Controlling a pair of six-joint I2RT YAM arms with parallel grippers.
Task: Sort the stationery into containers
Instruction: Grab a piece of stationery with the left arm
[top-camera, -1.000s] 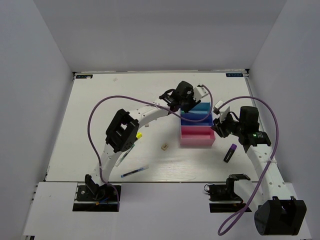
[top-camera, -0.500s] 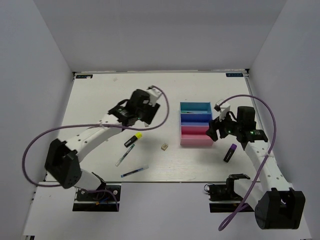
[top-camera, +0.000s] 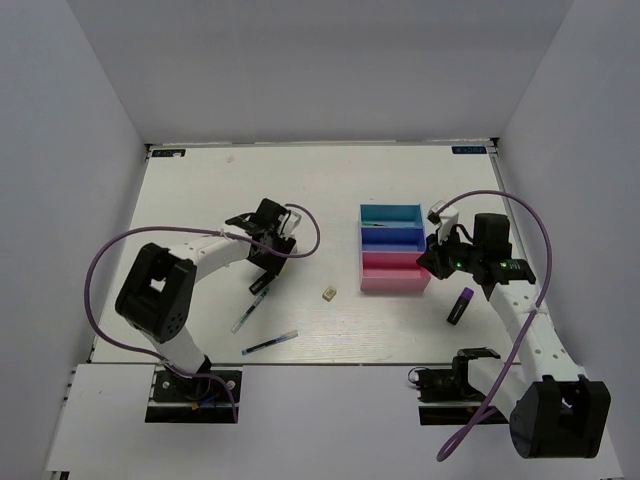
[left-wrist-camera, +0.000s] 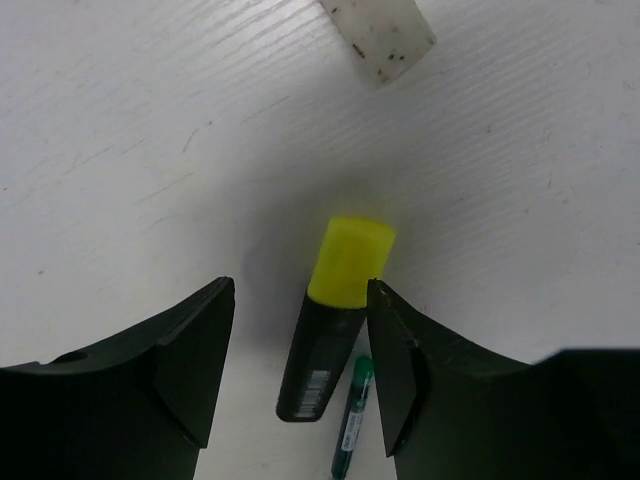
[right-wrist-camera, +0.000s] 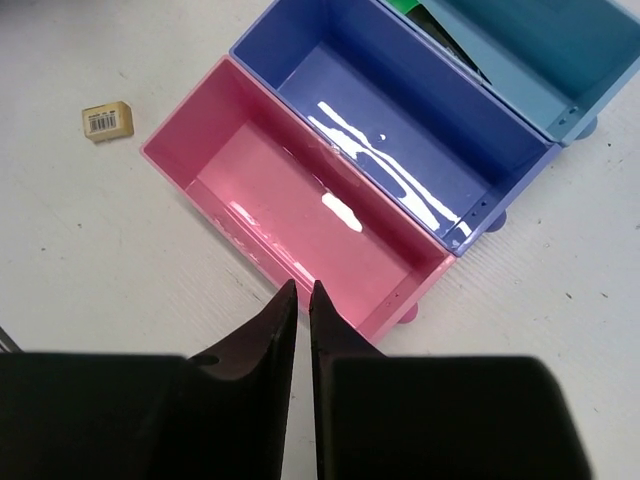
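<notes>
The left gripper (left-wrist-camera: 300, 300) is hovering with its fingers spread apart, straddling a black marker with a yellow cap (left-wrist-camera: 330, 320). The marker is lying flat between the two fingers, not yet gripped, with its cap pointing away from the wrist. A thin teal pen (left-wrist-camera: 352, 415) is lying just beside the marker's body, toward the right finger.

The step in hand appears to be picking up this marker. The next move is calling for a straight descent and a squeeze that avoids the pen.

The right gripper (right-wrist-camera: 300, 300), its fingers pressed together and holding nothing, is hovering over the pink tray (right-wrist-camera: 270, 170).
</notes>
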